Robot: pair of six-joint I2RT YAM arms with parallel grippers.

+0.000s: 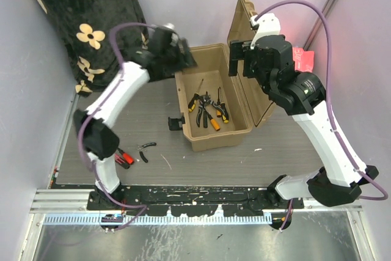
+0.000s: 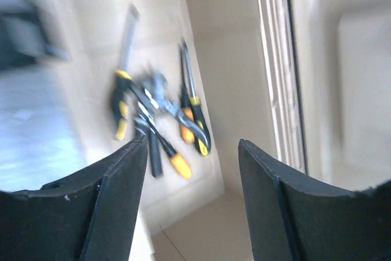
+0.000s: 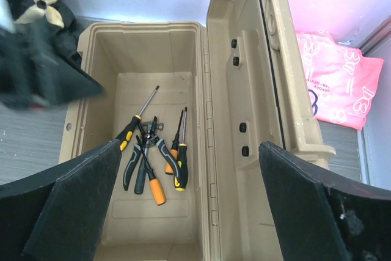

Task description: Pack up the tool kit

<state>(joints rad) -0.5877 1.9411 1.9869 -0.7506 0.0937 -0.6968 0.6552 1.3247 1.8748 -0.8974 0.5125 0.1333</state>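
My left gripper (image 2: pixel 192 206) hung with its jaws spread and nothing between them, over the far left corner of the tan hard-plastic rectangular toolbox (image 1: pixel 214 142). Through the gap I saw, in a blur, the heap of yellow-, orange- and black-handled pliers and screwdrivers (image 2: pixel 156 120) lying on the box floor, well below my fingertips. My right gripper (image 3: pixel 189 212) was opened wide and empty as well, above the hinge side of the box, near the hinged lid (image 3: pixel 244 90), which stood open. The same heap lay beneath the space between those two fingers. Red-handled pliers (image 1: pixel 122 158) and a small black-handled pair (image 1: pixel 146 148) lay outside the box on the grey table (image 1: pixel 269 157), near my left arm's base and well apart from both grippers.
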